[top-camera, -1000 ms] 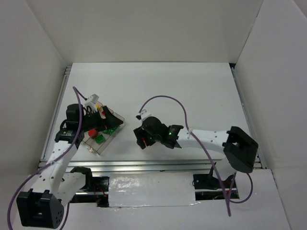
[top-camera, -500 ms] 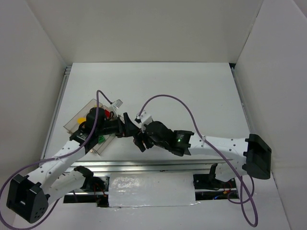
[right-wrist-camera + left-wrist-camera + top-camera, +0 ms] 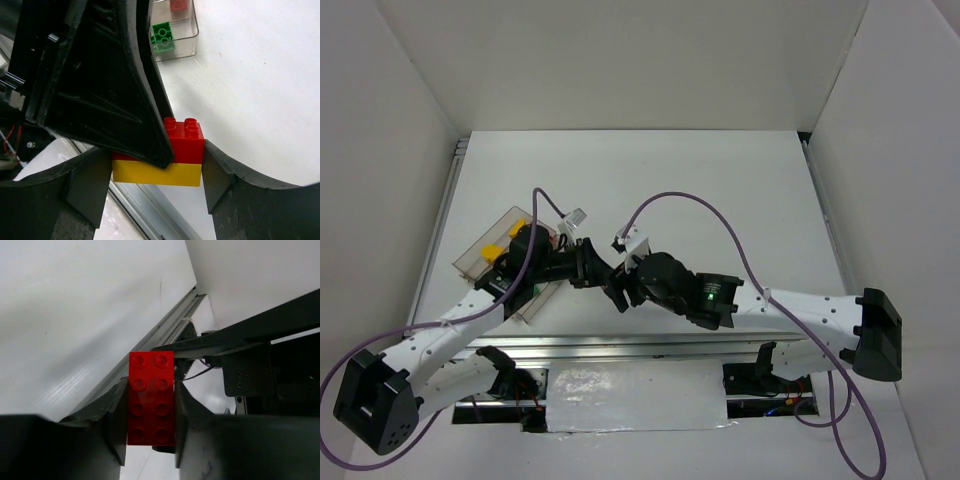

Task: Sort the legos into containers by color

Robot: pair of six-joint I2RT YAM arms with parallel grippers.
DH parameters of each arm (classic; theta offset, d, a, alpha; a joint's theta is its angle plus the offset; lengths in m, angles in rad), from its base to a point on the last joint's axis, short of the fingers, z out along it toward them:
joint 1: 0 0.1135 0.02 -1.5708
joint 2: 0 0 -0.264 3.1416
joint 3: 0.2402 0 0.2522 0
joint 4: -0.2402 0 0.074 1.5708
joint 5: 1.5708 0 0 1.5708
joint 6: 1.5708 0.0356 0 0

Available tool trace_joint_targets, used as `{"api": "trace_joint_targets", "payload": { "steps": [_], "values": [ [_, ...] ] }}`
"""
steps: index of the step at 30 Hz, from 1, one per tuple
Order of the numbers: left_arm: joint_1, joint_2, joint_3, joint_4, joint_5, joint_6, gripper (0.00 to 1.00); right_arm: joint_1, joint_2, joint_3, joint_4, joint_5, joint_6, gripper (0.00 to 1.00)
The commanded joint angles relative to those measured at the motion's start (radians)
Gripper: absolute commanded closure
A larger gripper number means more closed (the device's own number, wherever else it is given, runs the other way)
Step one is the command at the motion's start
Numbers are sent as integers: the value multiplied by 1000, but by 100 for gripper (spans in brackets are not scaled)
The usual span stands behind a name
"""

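White table [image 3: 720, 190]; left gripper [image 3: 150, 405], right gripper [image 3: 157, 167] pinch red-yellow brick stack [image 3: 182, 150]

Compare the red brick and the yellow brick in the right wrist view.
The red brick sits on top, studs bare; the yellow brick lies beneath, studs hidden. The left gripper clamps the red brick; its camera shows no yellow brick. Both look equally long, held in the right gripper.

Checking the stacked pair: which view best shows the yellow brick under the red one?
Right wrist: the yellow brick shows side-on beneath the red brick. Left wrist shows only the red brick's studded top; in the top view it cannot be made out.
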Motion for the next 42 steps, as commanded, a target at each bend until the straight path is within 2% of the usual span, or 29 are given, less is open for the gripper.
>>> {"api": "trace_joint_targets", "payload": {
  "steps": [1,3,4,5,6,7,8,9,13,15,16,17,19,21,24,28,30,31,34,41,42],
  "values": [
    [-4,13,9,39,18,12,69,7,-41,0,39,35,-14,100],
    [-11,24,11,79,58,6,81,7,-37,0,50,25,-16,100],
    [-13,26,8,123,75,-7,94,7,-35,0,62,15,-16,100],
    [-14,27,3,148,92,-14,100,7,-32,-1,71,15,1,98],
    [-16,24,-2,166,116,-20,100,7,-31,-12,85,12,12,80],
    [-14,21,-3,186,126,-27,100,7,-32,-20,112,9,39,47],
    [-14,9,-3,202,129,-24,100,7,-40,-27,123,11,56,3],
    [-14,1,6,190,112,-15,100,1,-46,-40,128,5,70,0],
    [-16,-31,53,110,86,80,100,-77,-119,-84,137,-138,142,0],
    [-14,-40,72,96,95,114,100,-127,-197,-131,148,-277,167,0],
    [-13,-42,75,108,141,137,100,-191,-227,-150,172,-338,183,0],
    [-13,-48,71,124,162,145,100,-225,-278,-182,189,-483,193,0],
    [-13,-57,58,202,233,144,100,-303,-337,-210,229,-615,213,0],
    [-13,-78,35,278,264,134,100,-328,-362,-224,237,-711,219,0],
    [-13,-105,14,357,304,111,100,-337,-376,-224,228,-745,224,0],
    [-14,-129,-5,420,339,85,100,-346,-389,-256,310,-808,265,2],
    [-14,-137,-20,452,359,56,100,-348,-386,-267,367,-837,286,9],
    [-14,-135,-31,488,365,46,100,-348,-379,-265,382,-868,293,18],
    [-14,-132,-38,513,383,22,100,-348,-363,-261,433,-911,312,32],
    [-14,-131,-45,535,391,9,100,-348,-354,-267,490,-933,325,46],
    [-14,-131,-43,536,390,9,100,-346,-350,-270,494,-937,325,74]
  ]
}}
